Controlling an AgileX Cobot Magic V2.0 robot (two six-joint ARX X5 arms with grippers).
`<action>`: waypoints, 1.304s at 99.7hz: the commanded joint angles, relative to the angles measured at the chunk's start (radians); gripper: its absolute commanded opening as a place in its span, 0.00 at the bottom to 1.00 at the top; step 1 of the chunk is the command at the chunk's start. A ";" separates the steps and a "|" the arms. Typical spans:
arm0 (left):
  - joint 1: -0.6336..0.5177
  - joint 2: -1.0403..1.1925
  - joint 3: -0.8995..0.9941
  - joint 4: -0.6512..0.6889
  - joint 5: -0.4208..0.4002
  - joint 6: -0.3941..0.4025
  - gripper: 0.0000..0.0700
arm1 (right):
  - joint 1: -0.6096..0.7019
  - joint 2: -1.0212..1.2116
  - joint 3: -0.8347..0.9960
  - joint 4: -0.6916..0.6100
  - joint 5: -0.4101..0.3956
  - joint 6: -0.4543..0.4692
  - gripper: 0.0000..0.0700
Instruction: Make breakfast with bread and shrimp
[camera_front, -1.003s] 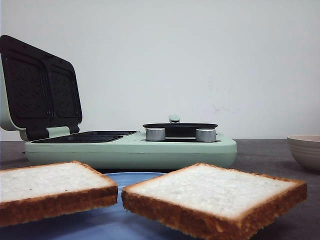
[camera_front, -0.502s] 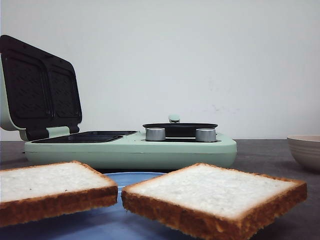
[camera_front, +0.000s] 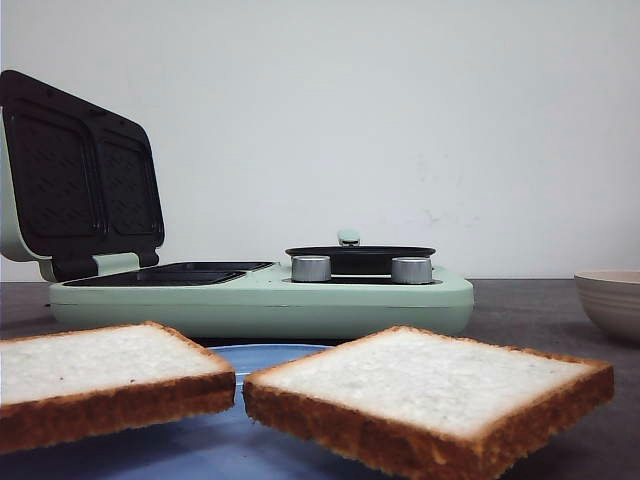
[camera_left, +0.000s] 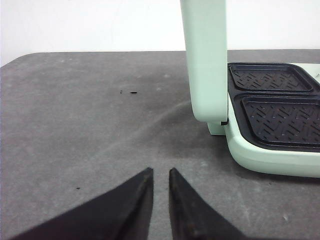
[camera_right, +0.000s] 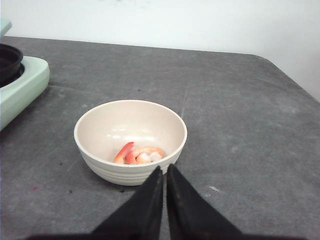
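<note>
Two slices of white bread lie on a blue plate (camera_front: 265, 352) at the very front: one on the left (camera_front: 100, 365), one on the right (camera_front: 430, 385). A pink shrimp (camera_right: 137, 154) lies in a cream bowl (camera_right: 130, 142), which also shows at the right edge of the front view (camera_front: 610, 300). My left gripper (camera_left: 160, 172) is empty, its fingers nearly together, over bare table beside the mint sandwich maker (camera_left: 260, 155). My right gripper (camera_right: 164, 169) is shut and empty, just short of the bowl's near rim. Neither gripper shows in the front view.
The mint sandwich maker (camera_front: 260, 300) stands behind the plate with its lid (camera_front: 80, 170) raised at the left. Its dark grill plates (camera_left: 280, 115) are bare. A small black pan (camera_front: 360, 258) and two silver knobs sit on its right half. The table is dark grey.
</note>
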 joint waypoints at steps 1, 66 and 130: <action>-0.002 0.000 -0.015 -0.008 -0.003 0.003 0.00 | 0.001 -0.003 -0.003 0.014 0.001 -0.007 0.00; -0.002 0.000 -0.015 -0.008 -0.003 0.003 0.00 | 0.002 -0.003 -0.003 0.014 0.001 -0.007 0.00; -0.002 0.000 -0.015 -0.007 -0.002 0.002 0.00 | 0.002 -0.003 -0.003 0.153 -0.001 0.138 0.00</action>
